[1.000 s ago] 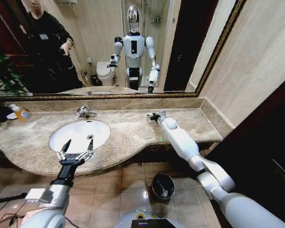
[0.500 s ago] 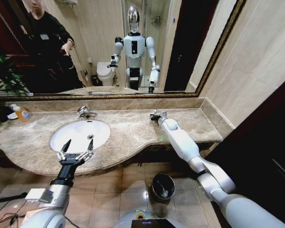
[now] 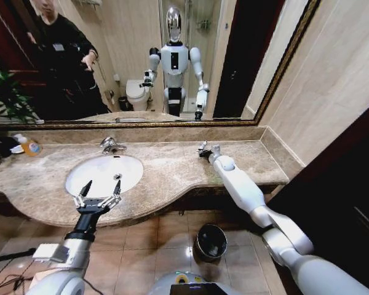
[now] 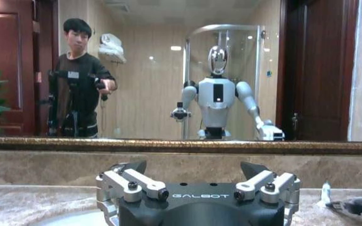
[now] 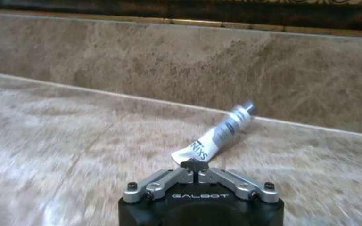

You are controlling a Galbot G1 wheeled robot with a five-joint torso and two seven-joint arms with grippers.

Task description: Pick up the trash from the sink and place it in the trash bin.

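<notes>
My right gripper (image 3: 203,149) is at the back of the marble countertop (image 3: 166,169), close to the wall. Its fingers are shut on the flat end of a piece of trash, a white tube (image 5: 218,137) with dark lettering that points away toward the backsplash. The same tube (image 4: 324,193) stands tilted by the right gripper (image 4: 341,205) in the left wrist view. My left gripper (image 3: 99,192) hangs open and empty over the front rim of the sink (image 3: 126,165). The black trash bin (image 3: 211,241) sits on the floor below the counter.
A chrome faucet (image 3: 110,145) stands behind the basin. A clear bottle of orange liquid (image 3: 28,146) is at the far left of the counter. A large mirror (image 3: 135,61) covers the wall behind. A dark panel (image 3: 344,196) closes off the right side.
My right gripper has shifted slightly to the right along the counter. The left gripper has stayed where it was.
</notes>
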